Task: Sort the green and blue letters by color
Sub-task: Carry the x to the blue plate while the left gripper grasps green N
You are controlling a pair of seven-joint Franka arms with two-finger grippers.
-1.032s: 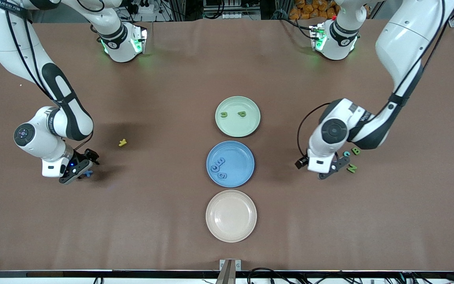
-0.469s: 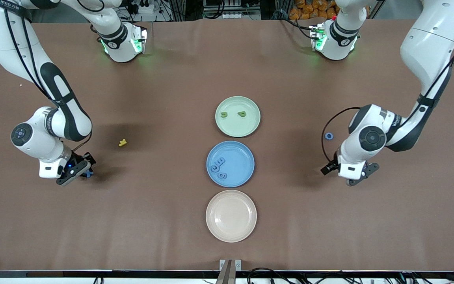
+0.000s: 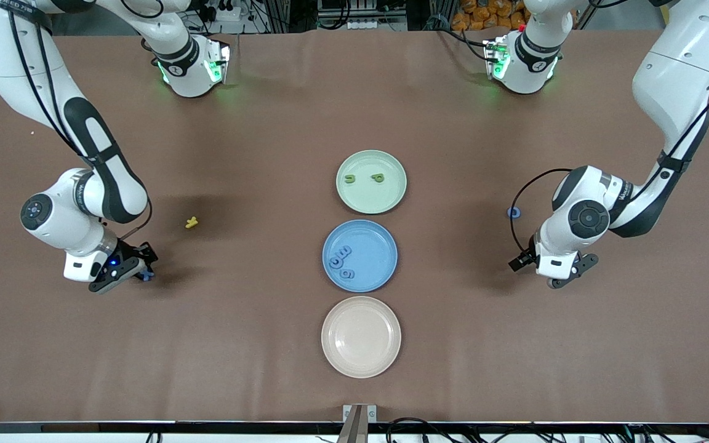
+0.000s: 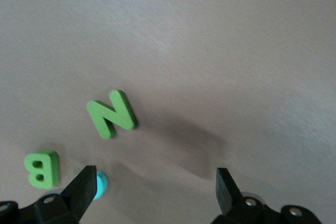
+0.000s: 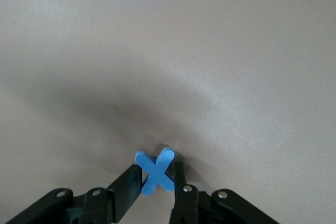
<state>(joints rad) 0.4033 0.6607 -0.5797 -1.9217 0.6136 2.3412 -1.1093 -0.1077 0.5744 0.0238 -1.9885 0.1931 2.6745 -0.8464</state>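
While right tool (image 3: 138,272) pinches blue X (image 5: 155,170) at table level, frame's lower left, lift straight, then carry to blue plate (image 3: 376,237) at centre. Left tool (image 4: 155,184) wide open, empty, over green N (image 4: 112,113); waits.

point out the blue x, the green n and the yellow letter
blue x (image 5: 156,171), right wrist view, on the crossing of its strokes, between the shut fingers
green n (image 4: 111,113), left wrist view, on its diagonal stroke
yellow letter (image 3: 191,223), front view, on its middle
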